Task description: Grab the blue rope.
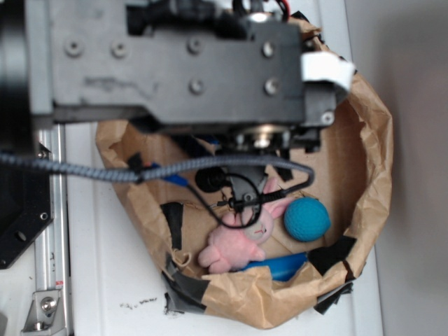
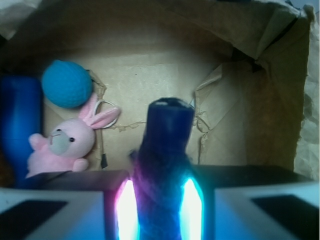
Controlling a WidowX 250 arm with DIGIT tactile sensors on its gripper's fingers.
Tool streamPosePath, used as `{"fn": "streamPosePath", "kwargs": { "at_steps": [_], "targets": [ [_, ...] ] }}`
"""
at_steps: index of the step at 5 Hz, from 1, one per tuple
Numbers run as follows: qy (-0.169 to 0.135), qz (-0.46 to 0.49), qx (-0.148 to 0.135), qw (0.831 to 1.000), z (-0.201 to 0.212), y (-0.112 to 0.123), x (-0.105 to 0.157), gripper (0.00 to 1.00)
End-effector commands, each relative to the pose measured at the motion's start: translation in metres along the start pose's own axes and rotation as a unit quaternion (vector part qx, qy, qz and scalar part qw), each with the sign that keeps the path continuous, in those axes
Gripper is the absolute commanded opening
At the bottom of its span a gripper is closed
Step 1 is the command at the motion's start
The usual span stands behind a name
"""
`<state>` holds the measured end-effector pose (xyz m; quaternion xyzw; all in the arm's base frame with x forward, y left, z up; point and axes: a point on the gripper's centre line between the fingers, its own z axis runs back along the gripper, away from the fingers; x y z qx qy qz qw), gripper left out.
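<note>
Exterior view: the arm hides the gripper; a sliver of blue rope [image 1: 175, 176] peeks out left of centre, above the pink bunny [image 1: 238, 241] and teal ball [image 1: 306, 219].

Wrist view: the gripper [image 2: 161, 210] clamps the blue rope [image 2: 167, 150], standing upright at bottom centre.

Wrist view: rope [image 2: 165, 165] stands upright between the fingers of the hand [image 2: 160, 210], centre foreground, inside the paper bin [image 2: 250, 115]. Bunny [image 2: 65, 142] lies to its left; ball [image 2: 66, 83] just behind bunny; flat object [image 2: 20, 125] at far left wall.
</note>
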<state>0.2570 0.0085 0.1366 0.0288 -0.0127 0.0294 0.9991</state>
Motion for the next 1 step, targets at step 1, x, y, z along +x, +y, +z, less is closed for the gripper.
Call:
{"fn": "streamPosePath", "kwargs": {
  "at_steps": [1],
  "targets": [
    [-0.043,0.022,-0.008,0.999,0.0164,-0.0098,0.0055,0.0]
  ]
}}
